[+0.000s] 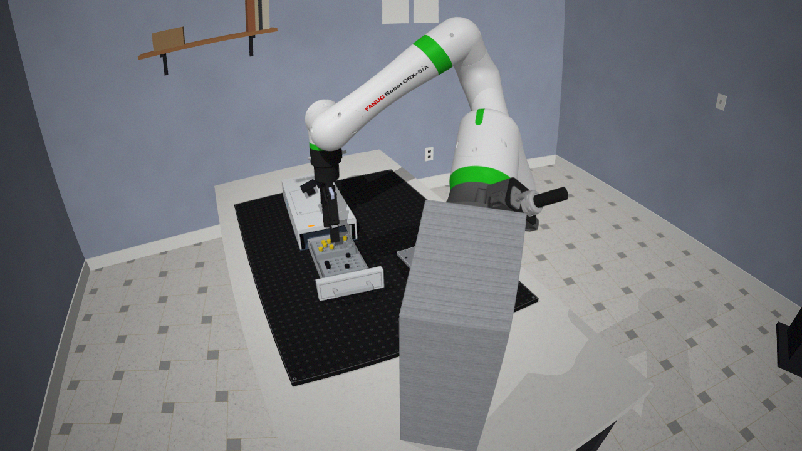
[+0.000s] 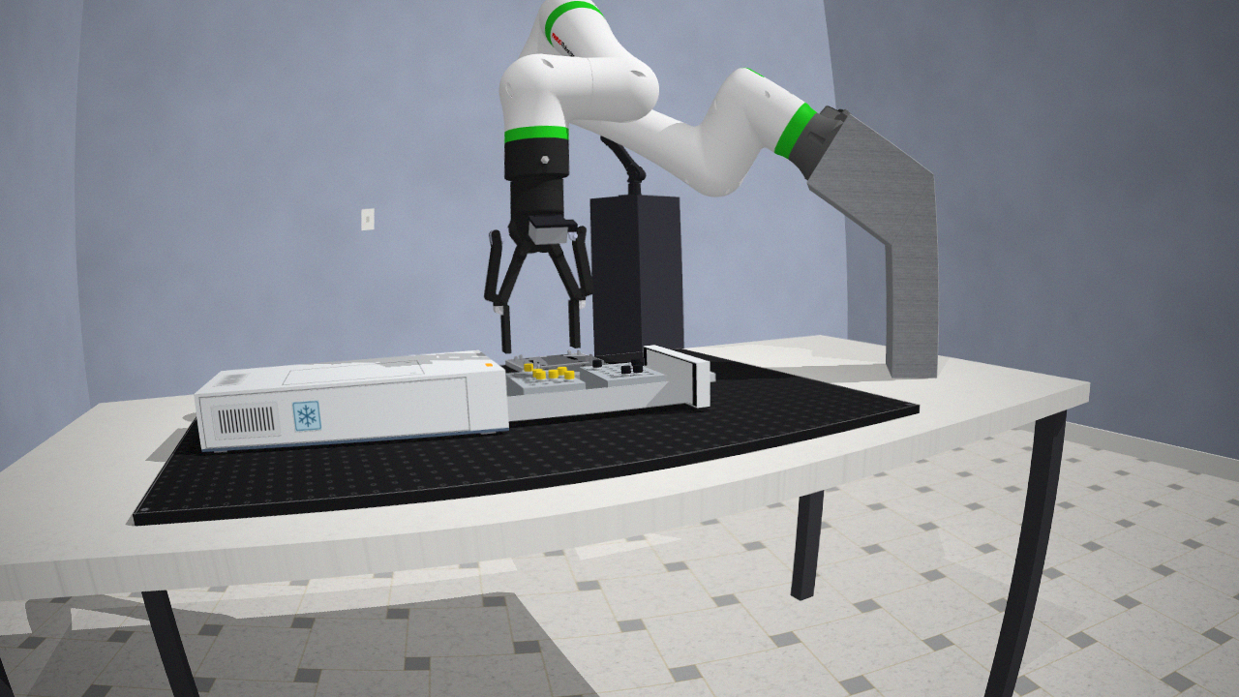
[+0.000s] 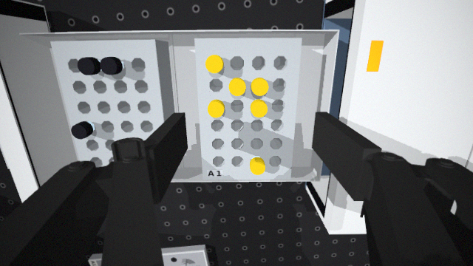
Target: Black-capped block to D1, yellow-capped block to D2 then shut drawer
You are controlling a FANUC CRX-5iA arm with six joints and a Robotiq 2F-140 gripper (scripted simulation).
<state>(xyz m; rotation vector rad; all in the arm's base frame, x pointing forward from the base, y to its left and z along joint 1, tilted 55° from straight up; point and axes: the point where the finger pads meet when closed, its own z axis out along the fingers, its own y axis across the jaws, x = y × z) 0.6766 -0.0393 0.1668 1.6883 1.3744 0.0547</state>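
Note:
The white cooler COLD (image 1: 314,207) stands on the black mat with its drawer (image 1: 343,274) pulled out. Its orange lamp (image 3: 375,55) is lit. In the drawer, the block with yellow-capped tubes (image 3: 248,108) lies next to the cooler body. The block with four black-capped tubes (image 3: 107,100) lies nearer the drawer front. Both also show in the side view, yellow (image 2: 547,378) and black (image 2: 625,371). My gripper (image 3: 250,130) (image 2: 536,342) is open and empty. It points straight down, just above the yellow-capped block, one finger over each side of it.
A grey plate (image 1: 406,255) lies on the mat beyond the drawer, mostly hidden by the arm's tall grey pedestal (image 1: 459,314). A white part with a slot (image 3: 185,256) shows under the wrist camera. A black tower (image 2: 636,273) stands behind the drawer.

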